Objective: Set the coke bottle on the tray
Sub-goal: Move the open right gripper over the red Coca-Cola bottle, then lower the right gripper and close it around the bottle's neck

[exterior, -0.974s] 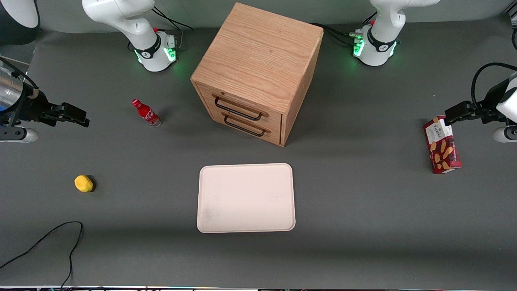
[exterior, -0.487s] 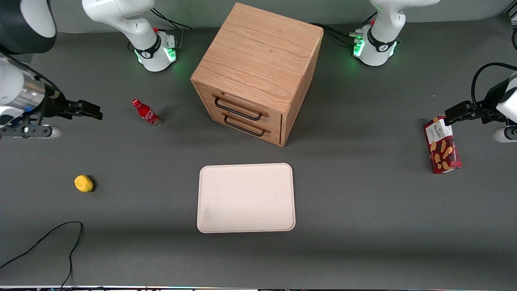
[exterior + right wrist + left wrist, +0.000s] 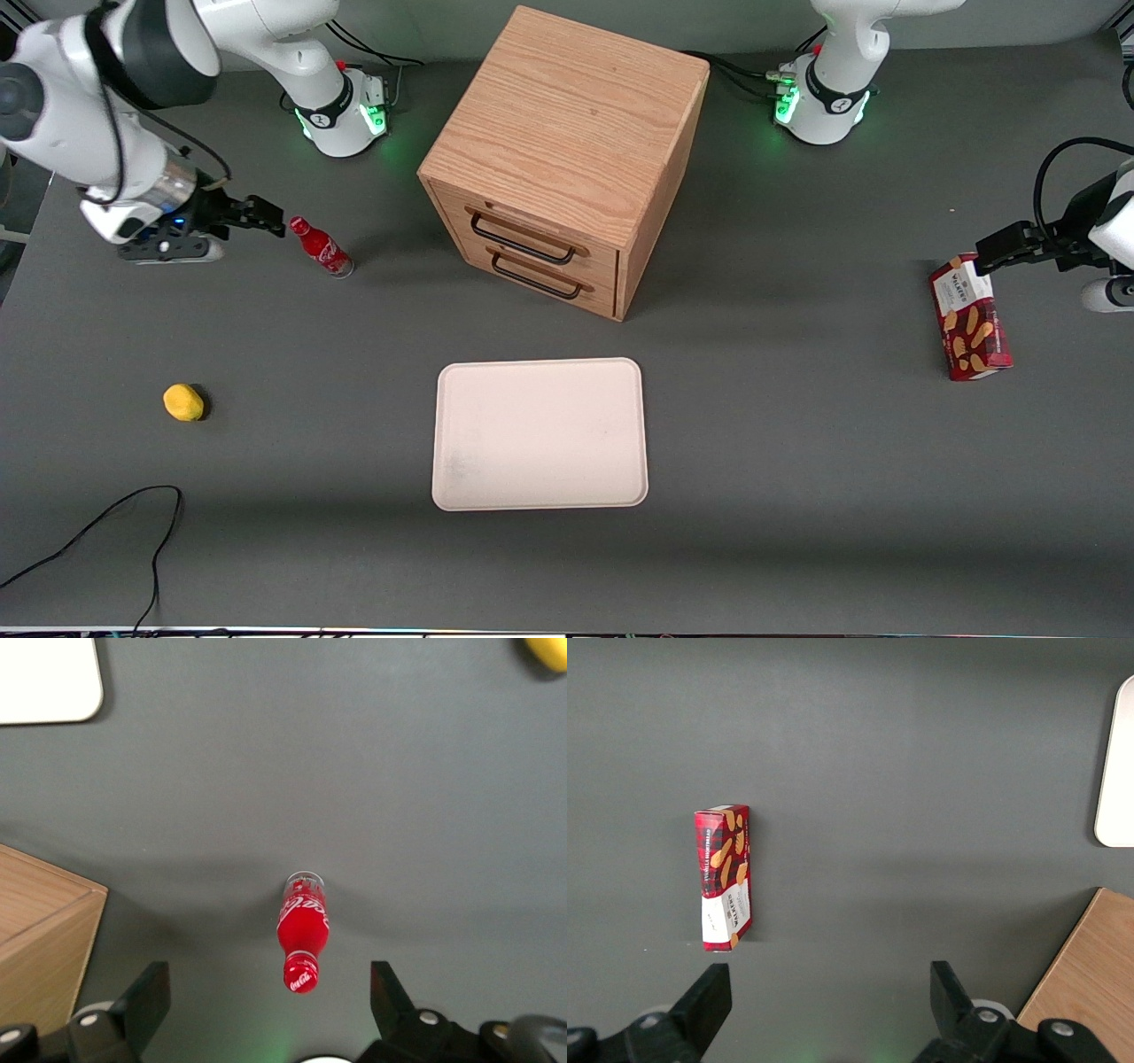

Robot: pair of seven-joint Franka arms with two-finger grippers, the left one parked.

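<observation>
Tabletop (image 3: 797,496), dark grey, carries everything here. Nearest the front camera lies the tray (image 3: 539,434), cream-white and flat, its corner also showing in the right wrist view (image 3: 44,678). A yellow lump (image 3: 183,402) sits toward the working arm's end, slightly farther from the camera than the tray's near edge. A red biscuit box (image 3: 970,317) lies toward the parked arm's end. Farther still stands the bottle (image 3: 321,247) – upright on the tabletop, red cap on top, well apart from the tray; the right wrist view (image 3: 302,933) shows it between the two fingers, touched by neither. The jaws (image 3: 266,220) hang well above the level of the bottle's cap, spread wide open. Beside the bottle, toward the middle, stands the wooden cabinet (image 3: 567,159) – two drawers with black handles.
</observation>
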